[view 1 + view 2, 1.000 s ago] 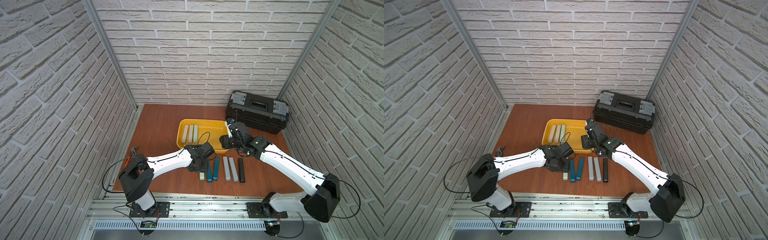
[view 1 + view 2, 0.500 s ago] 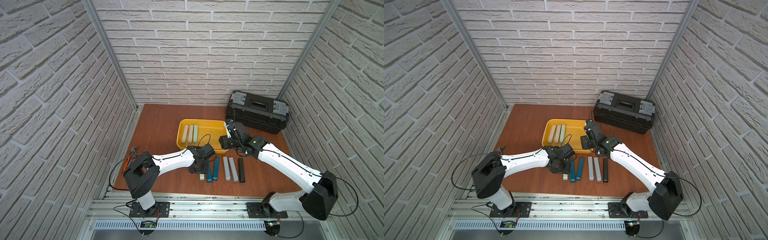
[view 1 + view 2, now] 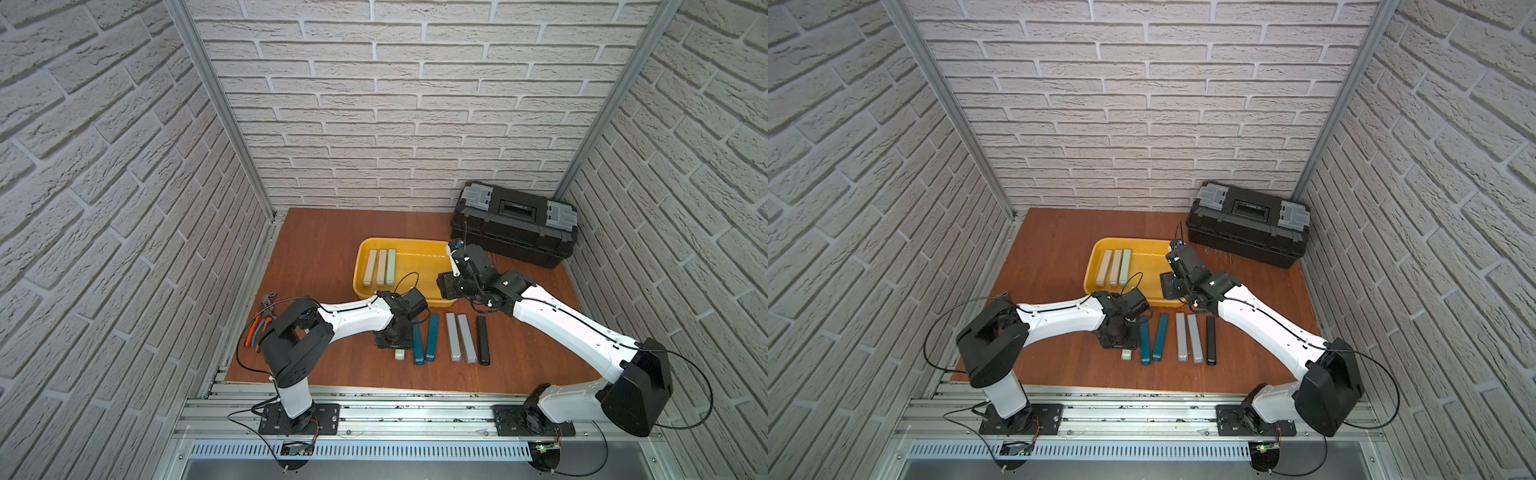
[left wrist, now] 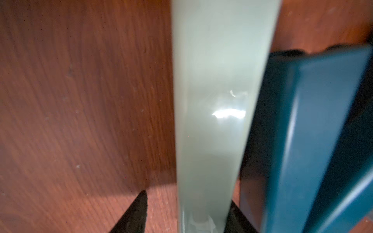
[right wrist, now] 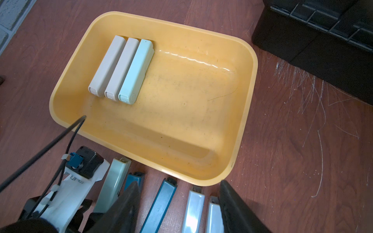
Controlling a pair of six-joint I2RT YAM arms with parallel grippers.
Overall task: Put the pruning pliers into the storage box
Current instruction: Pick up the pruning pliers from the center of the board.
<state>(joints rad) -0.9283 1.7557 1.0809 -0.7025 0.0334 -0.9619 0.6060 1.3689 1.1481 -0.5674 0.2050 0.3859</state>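
The storage box [image 3: 401,240] is a shallow yellow tub at mid-table, seen in both top views and the right wrist view [image 5: 250,100]. Three bars [image 5: 121,70] lie inside it: two beige bars and a mint green one. In front of it on the table lie a mint green bar [image 4: 214,100], two teal bars [image 3: 424,340], two grey bars [image 3: 459,337] and a black bar [image 3: 482,340]. My left gripper [image 3: 395,343] is low over the mint green bar and open. Its fingers [image 4: 137,211] straddle the bar, with a gap on one side. My right gripper [image 5: 178,182] hovers open and empty above the box's front right corner.
A black toolbox [image 3: 513,224] with grey latches stands at the back right. Orange-handled pliers [image 3: 259,322] lie at the table's left edge. The nearer teal bar [image 4: 302,131] lies right beside the mint green one. A cable [image 5: 60,137] loops above the left wrist.
My left arm's elbow has swung in toward the table while its gripper stays down over the mint green bar. The right arm has hardly moved.
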